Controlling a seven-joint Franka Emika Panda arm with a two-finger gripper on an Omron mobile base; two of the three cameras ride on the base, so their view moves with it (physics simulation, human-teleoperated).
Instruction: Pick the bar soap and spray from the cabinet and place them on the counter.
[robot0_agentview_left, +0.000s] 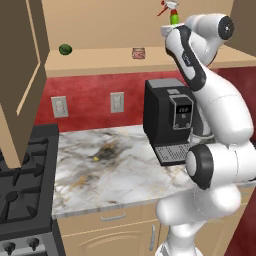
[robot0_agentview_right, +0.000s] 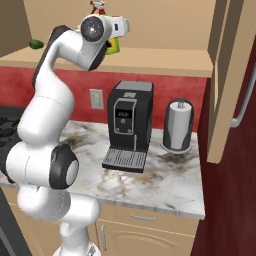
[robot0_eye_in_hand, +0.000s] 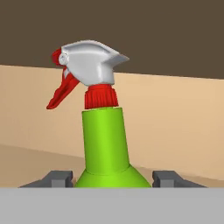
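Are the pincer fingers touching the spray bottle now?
Cannot tell. In the hand view the pincer fingers flank the spray bottle, but its base hides any contact.

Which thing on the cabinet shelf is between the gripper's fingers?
The green spray bottle, with its red trigger. The bar soap and the dark green ball sit further left along the shelf.

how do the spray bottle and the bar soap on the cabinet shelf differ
The spray bottle stands tall and upright; the bar soap is a low, small block. The bottle is bright green with a red trigger; the soap is pinkish. The bottle sits between the pincer's fingertips; the soap sits apart, untouched. Both rest on the same shelf.
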